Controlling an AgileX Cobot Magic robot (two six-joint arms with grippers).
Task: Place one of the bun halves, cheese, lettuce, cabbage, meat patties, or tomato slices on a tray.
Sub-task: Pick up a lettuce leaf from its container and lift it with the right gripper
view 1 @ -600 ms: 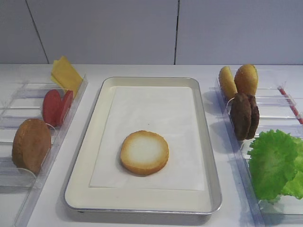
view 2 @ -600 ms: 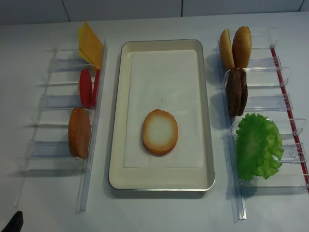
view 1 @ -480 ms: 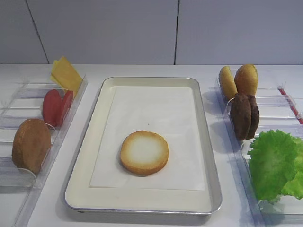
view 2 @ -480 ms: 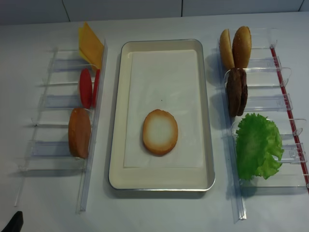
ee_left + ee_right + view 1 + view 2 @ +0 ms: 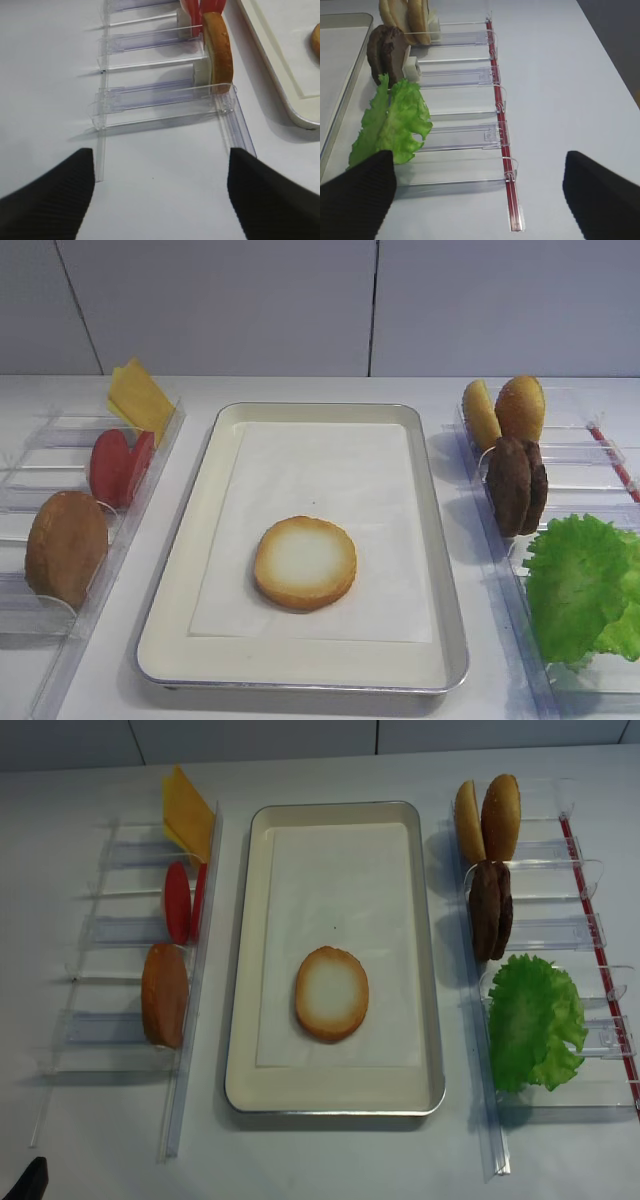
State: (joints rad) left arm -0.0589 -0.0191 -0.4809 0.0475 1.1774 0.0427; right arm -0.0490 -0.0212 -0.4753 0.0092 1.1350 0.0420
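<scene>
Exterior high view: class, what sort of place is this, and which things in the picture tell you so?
Probably a staged burger-assembly test bench, not a real kitchen. A metal tray with a paper liner holds one bun half, clear plastic bins on both sides stand ingredients upright, and the white table and plain wall are otherwise bare.

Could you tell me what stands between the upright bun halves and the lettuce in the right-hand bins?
The meat patties, standing on edge, fill the slot between the bun halves and the lettuce; the overhead view shows it best.

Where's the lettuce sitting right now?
In the overhead view the lettuce lies in the clear bins on the right of the tray, in the compartment just nearer the camera than the meat patties.
</scene>
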